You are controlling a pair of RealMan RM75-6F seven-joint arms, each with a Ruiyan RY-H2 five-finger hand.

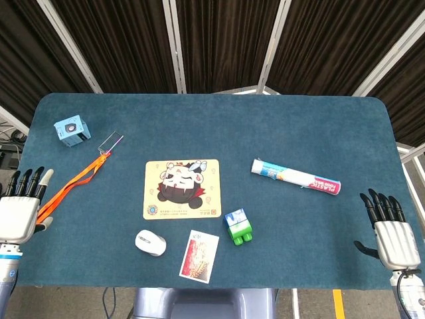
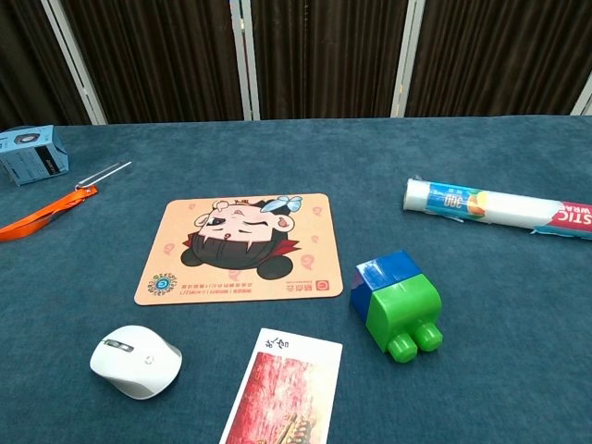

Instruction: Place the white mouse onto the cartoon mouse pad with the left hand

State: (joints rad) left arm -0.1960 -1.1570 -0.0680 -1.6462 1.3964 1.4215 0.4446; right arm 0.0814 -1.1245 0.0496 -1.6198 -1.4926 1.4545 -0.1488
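The white mouse lies on the blue table near the front edge, just below the lower left corner of the cartoon mouse pad. The pad lies flat with nothing on it. My left hand hovers at the table's left edge, fingers straight and apart, holding nothing, well left of the mouse. At the right edge, my right hand is likewise open and empty. Neither hand shows in the chest view.
A picture card lies right of the mouse. A green and blue block sits beside the pad. A plastic wrap roll lies to the right. An orange lanyard and a small blue box are at the left.
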